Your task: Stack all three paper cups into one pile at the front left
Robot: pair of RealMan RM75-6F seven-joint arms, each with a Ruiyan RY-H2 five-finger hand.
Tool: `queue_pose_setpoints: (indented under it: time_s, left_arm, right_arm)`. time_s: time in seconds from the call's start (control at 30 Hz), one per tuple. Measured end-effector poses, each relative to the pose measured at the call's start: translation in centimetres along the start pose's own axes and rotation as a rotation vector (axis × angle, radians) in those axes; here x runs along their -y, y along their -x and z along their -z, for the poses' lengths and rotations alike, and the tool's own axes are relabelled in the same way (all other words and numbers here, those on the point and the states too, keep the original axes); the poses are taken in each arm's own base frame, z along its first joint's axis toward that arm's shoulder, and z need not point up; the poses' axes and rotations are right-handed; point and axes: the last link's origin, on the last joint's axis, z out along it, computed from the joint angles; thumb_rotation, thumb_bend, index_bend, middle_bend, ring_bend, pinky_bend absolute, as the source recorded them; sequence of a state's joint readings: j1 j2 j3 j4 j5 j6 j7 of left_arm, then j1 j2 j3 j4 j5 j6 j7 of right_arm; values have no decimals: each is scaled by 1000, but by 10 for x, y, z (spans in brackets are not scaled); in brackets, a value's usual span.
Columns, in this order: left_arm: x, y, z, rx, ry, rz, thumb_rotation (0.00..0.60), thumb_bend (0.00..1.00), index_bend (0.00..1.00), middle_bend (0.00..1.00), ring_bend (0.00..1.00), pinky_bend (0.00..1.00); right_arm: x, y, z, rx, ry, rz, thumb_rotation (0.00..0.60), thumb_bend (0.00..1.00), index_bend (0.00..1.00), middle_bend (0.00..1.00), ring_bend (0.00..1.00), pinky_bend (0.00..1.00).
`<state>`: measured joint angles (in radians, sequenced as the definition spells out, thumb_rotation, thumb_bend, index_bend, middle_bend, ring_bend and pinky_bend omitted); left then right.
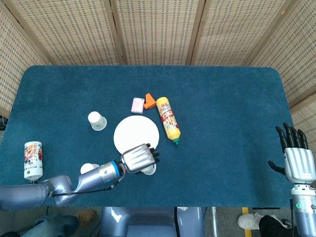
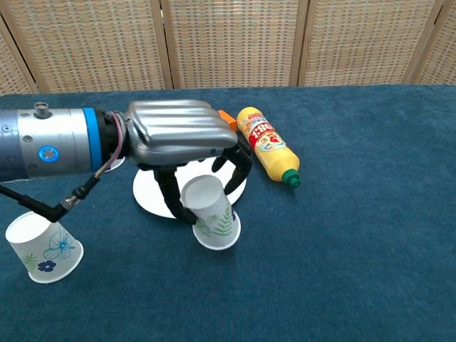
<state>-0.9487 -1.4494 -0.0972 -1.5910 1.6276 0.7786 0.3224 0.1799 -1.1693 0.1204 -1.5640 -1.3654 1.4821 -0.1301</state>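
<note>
Two of the three upside-down white paper cups stand on the blue table (image 1: pixel 227 98). My left hand (image 2: pixel 182 135) reaches over the leaf-print cup (image 2: pixel 211 214) near the front middle and grips it between thumb and fingers; the cup tilts. From the head view the left hand (image 1: pixel 139 158) covers most of that cup (image 1: pixel 149 170). A flower-print cup (image 2: pixel 41 246) sits at the front left, also seen as a cup (image 1: pixel 87 168) beside my left forearm. The third cup (image 1: pixel 97 120) is further back on the left. My right hand (image 1: pixel 296 158) hangs off the table's right edge, fingers spread and holding nothing.
A white plate (image 1: pixel 133 133) lies just behind the gripped cup, its rim (image 2: pixel 149 194) under my hand. A yellow mustard bottle (image 1: pixel 168 120) lies right of it, with a pink packet (image 1: pixel 138 105) and an orange piece (image 1: pixel 149 101) behind. A can (image 1: pixel 33 159) lies at the far left.
</note>
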Motion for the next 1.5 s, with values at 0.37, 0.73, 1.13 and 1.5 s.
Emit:
queue_pose_setpoints:
  time_s: [0.37,0.73,1.13,1.5]
  left_arm:
    - [32,-41,83,-18,-131,-15,600,0,551,406,452,485]
    - [46,-35,201,109,-279,28,600,0,550,406,452,484]
    - [45,-12,203,170,-257,69,600,0,550,406,452,484]
    - [54,1,191,198,-284,94,600,0,550,406,452,484]
  right_arm:
    - [10,4,5,10,-34,16,600,0,0,0,0,0]
    - [22,5,9,8,-76,18,600,0,0,0,0,0]
    - [21,3,10,7,-71,14,600,0,0,0,0,0]
    - [20,0,11,3,-63,8,600,0,0,0,0,0]
